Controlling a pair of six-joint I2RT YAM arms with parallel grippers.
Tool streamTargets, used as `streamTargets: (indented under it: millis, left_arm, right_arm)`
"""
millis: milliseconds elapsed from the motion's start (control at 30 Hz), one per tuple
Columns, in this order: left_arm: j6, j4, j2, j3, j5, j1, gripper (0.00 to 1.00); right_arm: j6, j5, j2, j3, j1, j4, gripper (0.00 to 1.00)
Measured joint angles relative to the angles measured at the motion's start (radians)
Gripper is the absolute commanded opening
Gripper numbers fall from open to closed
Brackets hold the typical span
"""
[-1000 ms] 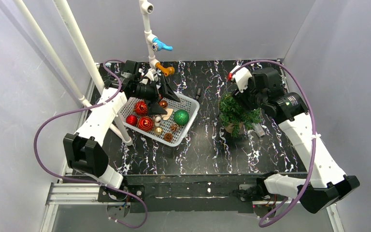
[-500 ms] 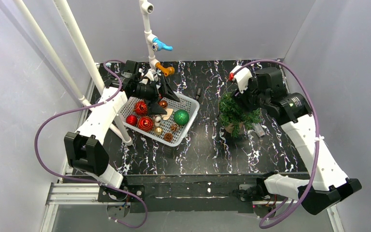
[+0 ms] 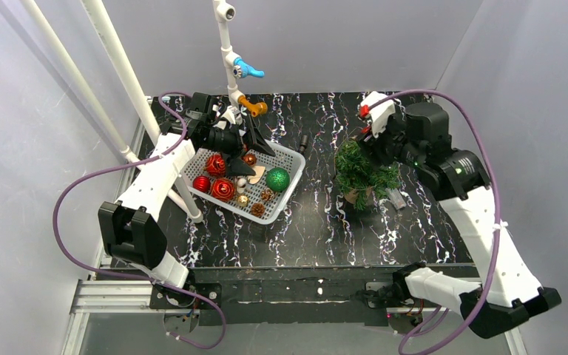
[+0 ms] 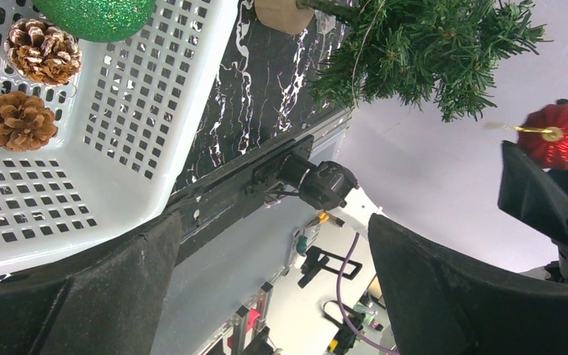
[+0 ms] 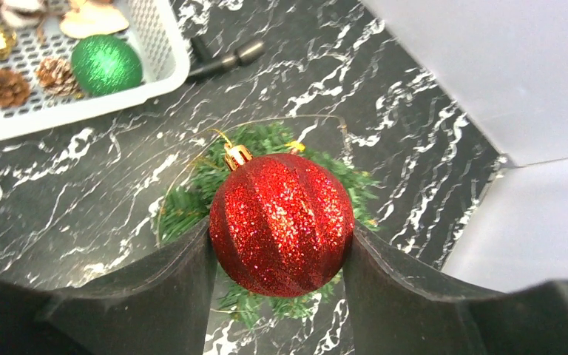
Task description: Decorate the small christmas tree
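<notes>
**Red bauble held over the tree, left jaws spread above the basket**

We begin with the black marbled table [image 3: 318, 214], which carries everything. On its left half sits the white basket [image 3: 288, 188], set at an angle. The left gripper [image 3: 248, 151] hangs over the basket's far side; in its wrist view we see the fingers [image 4: 444, 296] spread wide with nothing between them.

Well apart from the basket, on the right half of the table, the small christmas tree [image 3: 360, 171] stands upright on its brown base. The right gripper [image 5: 281, 244] is poised over the far edge of its crown, and its two fingers press on either side of a red glitter ball [image 5: 281, 222] with a gold cap. From the right wrist view, the ball sits directly above the green branches; we cannot tell whether it touches them.

Inside the basket we find a green glitter ball [image 3: 277, 179] near the right wall, several red ornaments [image 3: 222, 188] towards the left, and two pine cones [image 4: 16, 118] close by the green ball
</notes>
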Motion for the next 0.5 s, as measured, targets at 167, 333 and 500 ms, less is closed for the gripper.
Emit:
streamTargets:
  millis: [167,333,500]
  left_arm:
    - [-0.001,0.001,0.0,0.0,0.0,0.0,0.98]
    - [-0.001,0.001,0.0,0.0,0.0,0.0,0.98]
    - [0.0,0.001,0.0,0.0,0.0,0.0,0.98]
  right_arm:
    - [0.013,0.038,-0.039,0.011,-0.047,0.035,0.03]
    - [0.063,0.03,0.03,0.061,-0.139,0.021,0.05]
    - [0.12,-0.016,0.068,0.062,-0.203,0.008,0.05]
